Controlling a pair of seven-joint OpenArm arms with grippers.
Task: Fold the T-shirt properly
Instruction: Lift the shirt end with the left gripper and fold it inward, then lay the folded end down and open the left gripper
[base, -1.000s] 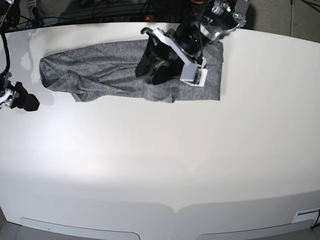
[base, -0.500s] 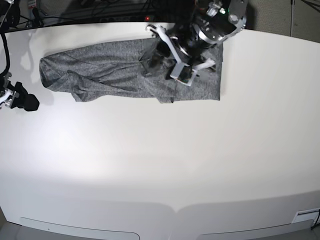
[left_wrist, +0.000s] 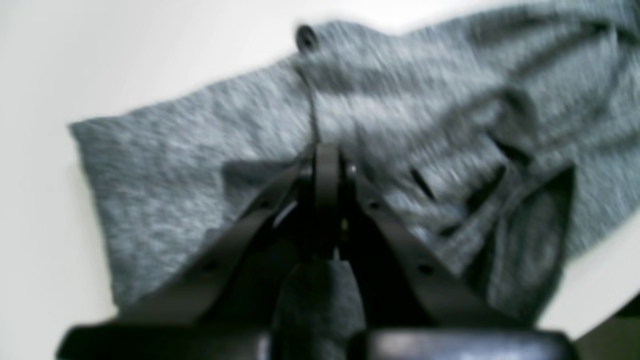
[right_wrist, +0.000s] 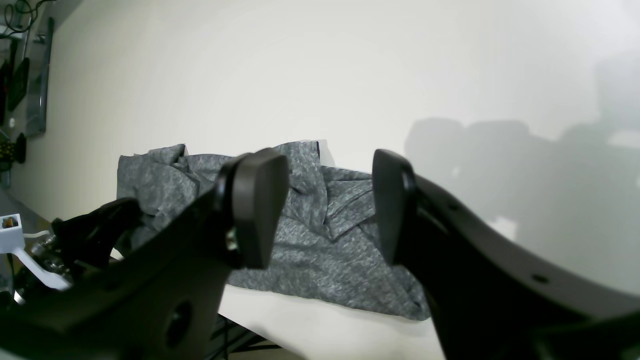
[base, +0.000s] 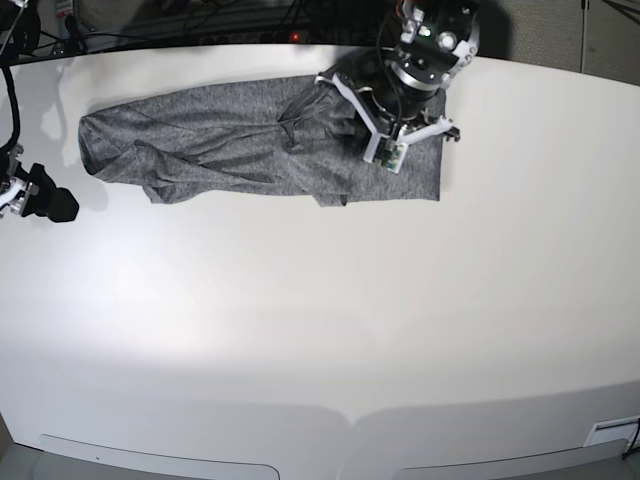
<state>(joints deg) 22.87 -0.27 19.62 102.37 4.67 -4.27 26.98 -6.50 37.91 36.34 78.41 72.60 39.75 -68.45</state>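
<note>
The grey T-shirt lies stretched along the far side of the white table, rumpled, with its right end flat. My left gripper is low over the shirt's right half. In the left wrist view its jaws are closed together, and a bunch of the T-shirt shows between the finger bases. My right gripper hovers off the shirt's left end. It stands open with nothing between its fingers, and the T-shirt lies beyond them.
The table's far edge runs just behind the shirt, with cables and dark equipment past it. The left arm's wrist housing stands over the shirt's far right corner.
My left gripper has gone from part open to shut on the shirt's cloth, and the arm has shifted toward the far right. The right arm has not moved.
</note>
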